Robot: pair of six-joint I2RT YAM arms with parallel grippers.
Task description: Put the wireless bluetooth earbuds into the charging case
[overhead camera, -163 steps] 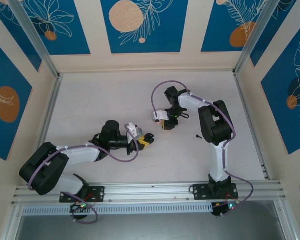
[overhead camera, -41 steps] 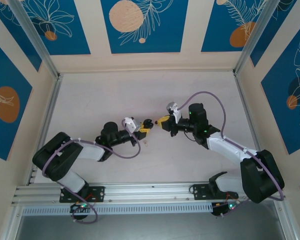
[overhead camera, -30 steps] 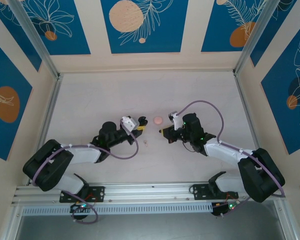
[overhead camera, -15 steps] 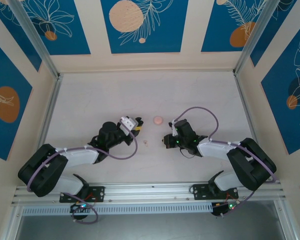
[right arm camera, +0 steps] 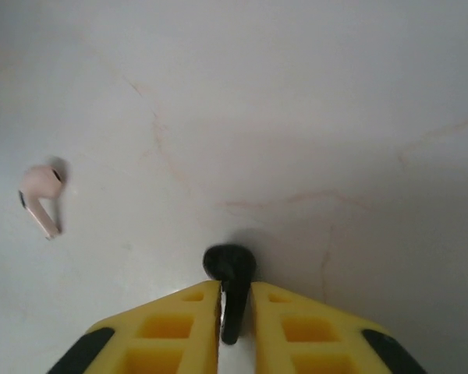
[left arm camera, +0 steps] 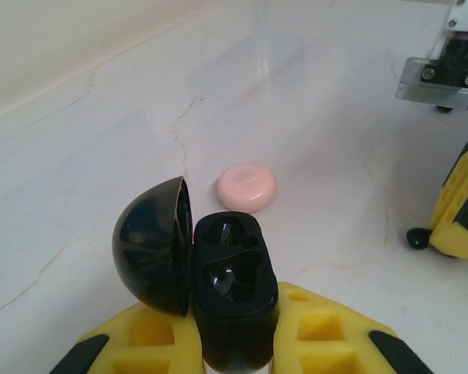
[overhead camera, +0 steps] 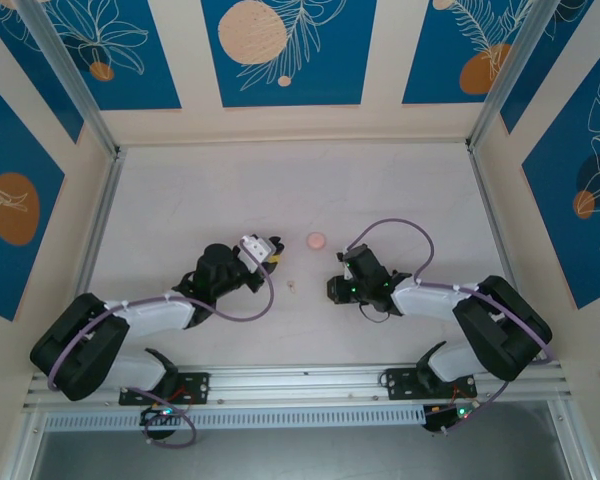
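from my seat, the left gripper (left arm camera: pixel 234 331) is clamped on the black charging case (left arm camera: pixel 232 273), yellow fingers (left arm camera: pixel 144 339) pressed to either side of its body. its lid (left arm camera: pixel 152 248) is swung open to the left, and the wells inside are too dark for me to read. just beyond it a closed pink case (left arm camera: pixel 247 187) lies flat on the table (overhead camera: pixel 200 200). the right gripper (right arm camera: pixel 235 305) is down at the tabletop with a black earbud (right arm camera: pixel 229 269) between its fingers, head poking out in front. a sliver of light shows beside the stem, so i can't tell whether it is pinched. a pink earbud (right arm camera: pixel 40 193) lies loose on the table off to its side.
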